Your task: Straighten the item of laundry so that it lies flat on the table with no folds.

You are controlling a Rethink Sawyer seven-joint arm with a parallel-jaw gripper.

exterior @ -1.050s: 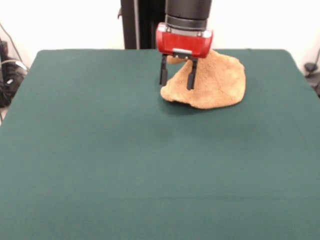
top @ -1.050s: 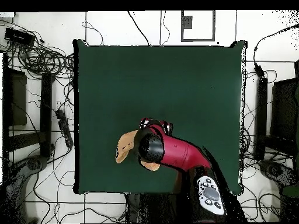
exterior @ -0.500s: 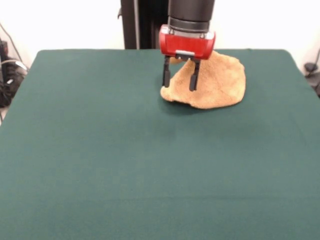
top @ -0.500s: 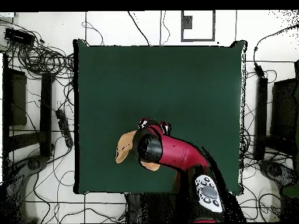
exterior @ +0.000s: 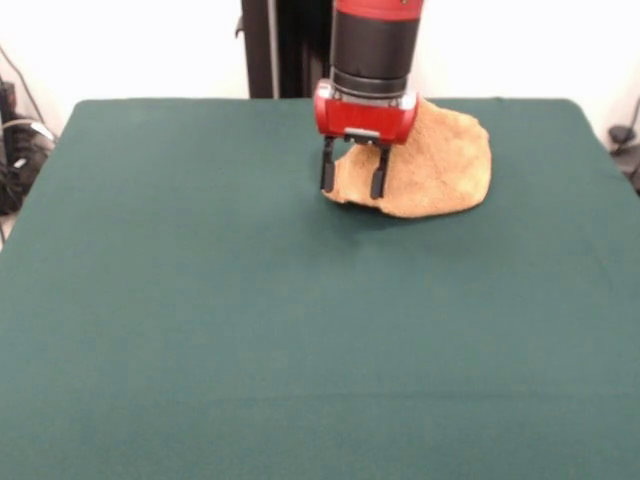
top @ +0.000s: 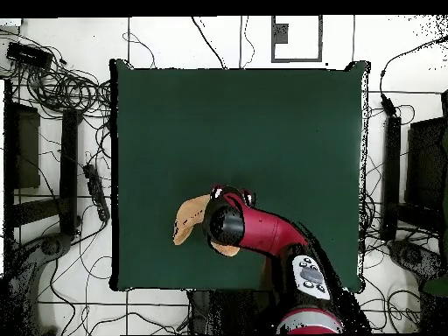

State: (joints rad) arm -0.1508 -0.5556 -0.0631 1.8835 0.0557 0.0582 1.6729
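red arm (top: 271, 232), black wrist cylinder, red block, black jaws

I see the orange-tan terry towel (exterior: 435, 165) lying crumpled on the dark green felt worktop (exterior: 300, 330), bunched into a rounded, lumpy mound instead of spread flat, with its near edge curling and lifting slightly off the cloth. From my front camera it sits close to the worktop's far edge, a little right of centre. From overhead I can only make out part of the towel (top: 185, 220), a tan flap sticking out toward the left side of the worktop (top: 236, 122), the remainder of it being covered from that angle.
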